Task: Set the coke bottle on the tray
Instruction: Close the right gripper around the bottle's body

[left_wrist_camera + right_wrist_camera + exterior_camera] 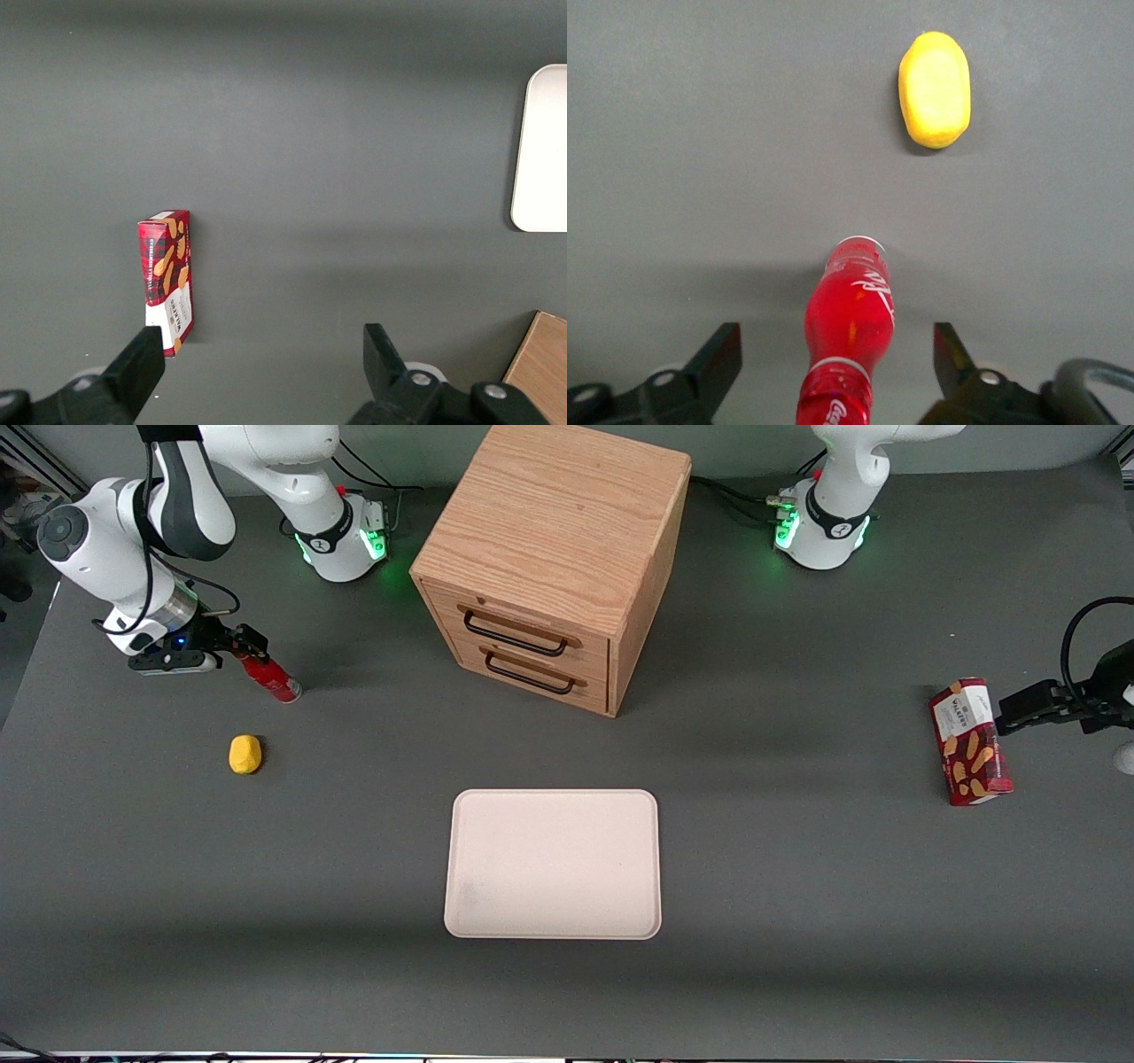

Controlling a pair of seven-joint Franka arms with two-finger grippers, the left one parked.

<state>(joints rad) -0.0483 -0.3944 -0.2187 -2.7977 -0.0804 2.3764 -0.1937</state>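
The coke bottle point(273, 678) is a slim glossy red bottle with white lettering, standing on the grey table toward the working arm's end. My right gripper point(241, 646) is over its top. In the right wrist view the coke bottle point(850, 319) sits between the two dark fingers point(716, 359) of the gripper point(837, 354). The gripper is open, with a gap showing on each side of the bottle. The pale pinkish-cream tray point(554, 864) lies flat with nothing on it near the table's middle, nearer the front camera than the bottle, and its edge point(542, 150) also shows in the left wrist view.
A yellow lump point(244, 754) point(935, 88) lies a little nearer the front camera than the bottle. A wooden two-drawer cabinet point(549, 558) stands farther from the camera than the tray. A red snack box point(970, 741) point(168, 279) lies toward the parked arm's end.
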